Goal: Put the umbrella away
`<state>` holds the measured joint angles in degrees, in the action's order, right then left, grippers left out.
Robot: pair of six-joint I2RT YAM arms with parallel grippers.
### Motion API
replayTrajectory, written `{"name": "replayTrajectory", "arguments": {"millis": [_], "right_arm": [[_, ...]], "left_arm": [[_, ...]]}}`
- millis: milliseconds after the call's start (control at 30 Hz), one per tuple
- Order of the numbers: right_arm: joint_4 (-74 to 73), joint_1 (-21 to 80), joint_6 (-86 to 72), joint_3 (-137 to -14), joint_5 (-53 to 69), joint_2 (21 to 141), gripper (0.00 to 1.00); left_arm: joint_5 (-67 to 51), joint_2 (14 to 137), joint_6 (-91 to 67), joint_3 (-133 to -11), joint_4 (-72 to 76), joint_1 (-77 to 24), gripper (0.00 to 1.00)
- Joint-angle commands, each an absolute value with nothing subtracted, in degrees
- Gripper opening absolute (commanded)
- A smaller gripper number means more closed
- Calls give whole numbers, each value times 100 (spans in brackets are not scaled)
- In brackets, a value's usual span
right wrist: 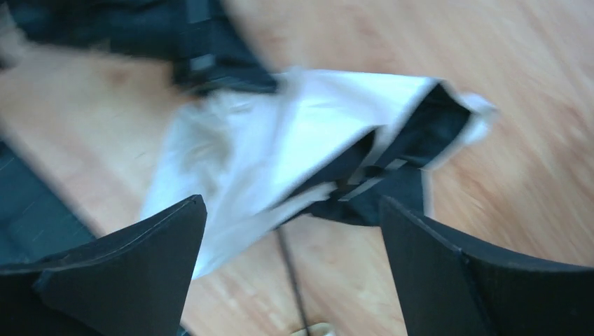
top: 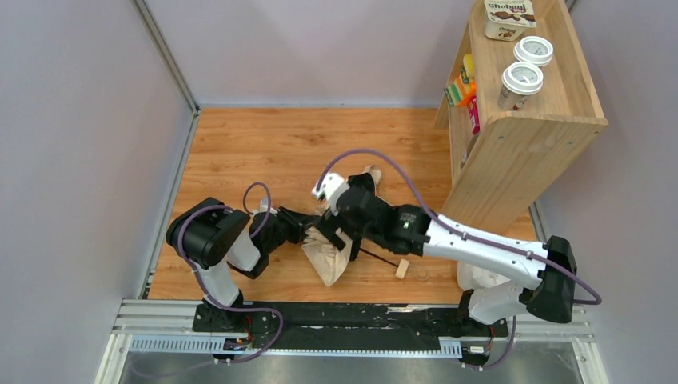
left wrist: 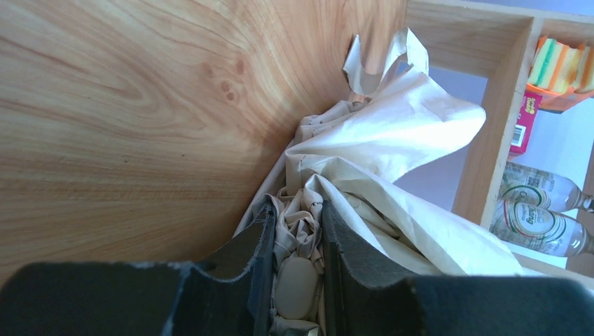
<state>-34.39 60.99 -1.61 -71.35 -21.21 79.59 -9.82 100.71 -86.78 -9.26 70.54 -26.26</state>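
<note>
The umbrella (top: 329, 262) lies on the wooden table, its cream canopy crumpled. Its thin dark shaft (top: 380, 258) runs right to a small wooden knob (top: 402, 268). My left gripper (top: 308, 232) holds the canopy's top end. In the left wrist view that gripper (left wrist: 298, 210) is shut on bunched cream fabric (left wrist: 392, 140) and a pale oval tip (left wrist: 297, 285). My right gripper (top: 334, 238) hovers over the canopy. In the right wrist view it (right wrist: 291, 203) stands wide open and holds nothing. Below it are the blurred canopy (right wrist: 280, 133), the shaft (right wrist: 287, 259) and the knob (right wrist: 315, 330).
A wooden shelf unit (top: 520, 136) stands at the right. On top of it are a yogurt cup and two lidded cups (top: 521, 80); inside are sponges (left wrist: 560, 66) and bottles (left wrist: 532, 210). A white lumpy bag (top: 480, 278) sits by the right arm's base. Grey walls close in the left and the back.
</note>
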Motion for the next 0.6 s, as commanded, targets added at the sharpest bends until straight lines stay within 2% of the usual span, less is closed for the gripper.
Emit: {"name": "replayTrajectory", "arguments": {"millis": [0, 133, 300, 333, 400, 433, 467, 500, 533, 567], "right_arm": [[-2989, 7073, 466, -6549, -1513, 7892, 100], [-2848, 7690, 89, -6284, -2177, 8138, 100], [-2672, 7664, -578, -6055, -3065, 8419, 100], [-2733, 7621, -641, -6117, -3198, 8524, 95], [-2803, 7533, -651, -6222, -3323, 8727, 74], [-2839, 7471, -633, -6284, -3227, 8771, 57], [-2865, 7419, -624, -6328, -3165, 8798, 31], [-2917, 7348, -607, -6398, -3025, 8789, 17], [-2918, 7322, -554, -6442, -2963, 8763, 5], [-2901, 7278, -510, -6460, -2988, 8702, 0]], "left_arm": [[-870, 10283, -8516, -809, 7479, -2654, 0], [-861, 10301, -8526, -765, 7506, -2654, 0], [-835, 10292, -8499, -747, 7506, -2654, 0], [-835, 10292, -8508, -747, 7506, -2654, 0], [-835, 10283, -8499, -738, 7515, -2654, 0], [-826, 10275, -8499, -730, 7497, -2646, 0], [-826, 10248, -8490, -729, 7497, -2654, 0], [-835, 10248, -8482, -712, 7480, -2654, 0], [-835, 10231, -8481, -703, 7462, -2654, 0], [-835, 10222, -8455, -721, 7445, -2646, 0]]}}
